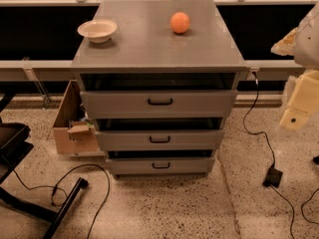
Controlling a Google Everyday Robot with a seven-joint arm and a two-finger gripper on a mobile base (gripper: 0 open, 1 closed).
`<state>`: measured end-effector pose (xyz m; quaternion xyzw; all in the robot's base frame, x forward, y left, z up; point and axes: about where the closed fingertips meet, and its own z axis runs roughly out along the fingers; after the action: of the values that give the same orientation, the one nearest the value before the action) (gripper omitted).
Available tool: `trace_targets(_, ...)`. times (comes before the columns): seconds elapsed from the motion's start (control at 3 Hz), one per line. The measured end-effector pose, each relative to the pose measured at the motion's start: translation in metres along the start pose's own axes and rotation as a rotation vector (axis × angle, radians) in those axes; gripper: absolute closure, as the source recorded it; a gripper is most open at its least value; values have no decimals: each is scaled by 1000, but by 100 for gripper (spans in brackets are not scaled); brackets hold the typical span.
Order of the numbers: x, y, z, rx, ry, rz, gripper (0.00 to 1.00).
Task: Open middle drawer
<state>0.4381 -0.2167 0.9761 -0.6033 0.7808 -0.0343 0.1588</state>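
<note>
My cream fingers [300, 103] hang off to one side, fully parted, with the wide grey middle drawer [124, 140] well apart, down to their left, its small black bar handle [159, 139] untouched — probably because I haven't lined up my reach yet.

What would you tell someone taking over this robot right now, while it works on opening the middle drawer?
Gripper: at the right edge of the view, off to the right of the cabinet and touching nothing on it.
Middle drawer: second of three grey fronts; its black handle is not yet grasped.
Done: no pull visible; the drawer's inside does not show.
Left: bring the gripper to that handle, grip it and pull straight out.
On top: a bowl and an orange.
</note>
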Motion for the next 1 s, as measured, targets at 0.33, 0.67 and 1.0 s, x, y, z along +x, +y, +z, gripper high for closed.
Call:
trace_targets(0.33, 0, 0, 0, 0, 0, 0, 0)
trace_targets(0.67, -8, 9, 15, -15, 6, -21, 0)
trace_targets(1.0, -24, 31, 72, -54, 21, -41, 0)
